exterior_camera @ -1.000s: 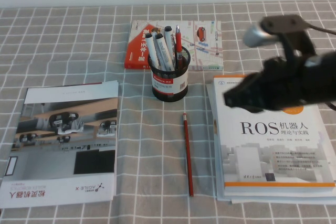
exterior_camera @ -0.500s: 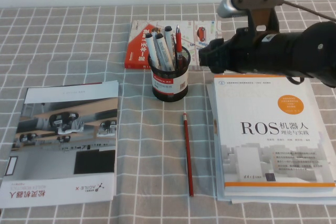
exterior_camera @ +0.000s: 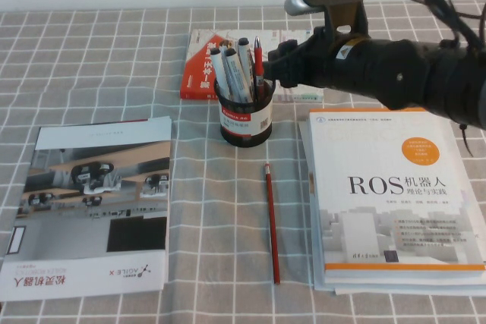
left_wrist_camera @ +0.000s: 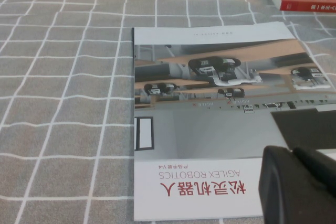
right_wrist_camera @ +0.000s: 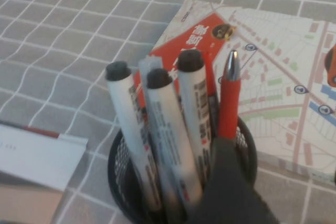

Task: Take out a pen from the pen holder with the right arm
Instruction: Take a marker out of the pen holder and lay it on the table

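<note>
Because the pens stand packed so close, this looks like a grab that could easily catch two at once. In the high view the holder [exterior_camera: 245,115], a black wire-mesh cup, sits in the upper middle of the frame. The red pen [exterior_camera: 257,57] leans at its right side beside three fat white markers [exterior_camera: 228,73]. The right gripper [exterior_camera: 272,66] hovers just right of the pen tops, its jaws seemingly parted and gripping nothing. A nudge on the rim might tip or slide so light a cup across the checked cloth [exterior_camera: 114,58]. In the left wrist view the left gripper [left_wrist_camera: 296,182] hangs over a glossy booklet [left_wrist_camera: 210,145]; whether it is parted or closed I cannot tell. In the right wrist view the red pen [right_wrist_camera: 228,103] shows a smooth round barrel and a silvery tip, with one dark finger [right_wrist_camera: 226,192] just in front of it. Plastic that slick could slip from a shallow pinch, and the nearest marker stands just beside it, so it may get dragged along.
</note>
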### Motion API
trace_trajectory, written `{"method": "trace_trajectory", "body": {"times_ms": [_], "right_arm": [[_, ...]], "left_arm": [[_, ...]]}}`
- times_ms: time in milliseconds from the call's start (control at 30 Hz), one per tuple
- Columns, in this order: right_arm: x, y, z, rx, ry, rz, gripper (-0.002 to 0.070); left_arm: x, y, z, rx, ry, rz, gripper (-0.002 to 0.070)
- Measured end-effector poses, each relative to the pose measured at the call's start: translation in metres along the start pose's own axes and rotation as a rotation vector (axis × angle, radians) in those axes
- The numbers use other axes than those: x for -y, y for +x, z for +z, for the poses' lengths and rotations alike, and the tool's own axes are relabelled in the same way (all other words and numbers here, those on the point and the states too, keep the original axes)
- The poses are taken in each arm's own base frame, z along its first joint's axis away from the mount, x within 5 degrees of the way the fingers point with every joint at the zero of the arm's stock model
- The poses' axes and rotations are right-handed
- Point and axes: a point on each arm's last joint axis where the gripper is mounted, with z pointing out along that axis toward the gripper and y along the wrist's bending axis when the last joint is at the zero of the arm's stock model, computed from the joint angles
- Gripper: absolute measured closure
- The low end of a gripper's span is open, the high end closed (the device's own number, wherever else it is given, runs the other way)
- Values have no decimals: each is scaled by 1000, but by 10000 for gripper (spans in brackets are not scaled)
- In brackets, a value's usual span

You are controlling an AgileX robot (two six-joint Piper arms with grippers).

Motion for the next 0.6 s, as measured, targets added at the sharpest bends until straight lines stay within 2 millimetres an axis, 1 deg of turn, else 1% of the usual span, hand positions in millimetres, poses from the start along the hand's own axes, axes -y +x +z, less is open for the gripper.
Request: {"method": "trace_trajectory", "body": {"times_ms": [167,300,367,433,600], "right_arm": [[2,2,8,40,10,95,312],[1,1,8,50,7,135,318],[0,2,8,24,4,144,329],[-6,6,8,-33,-10,145,350],[-35,23,4,-223,-79,127,391]], "left_arm": [[0,0,0,0,0,0,678],[0,0,0,0,0,0,678],[0,0,0,0,0,0,678],[0,0,0,0,0,0,678],[0,0,0,0,0,0,678]]}}
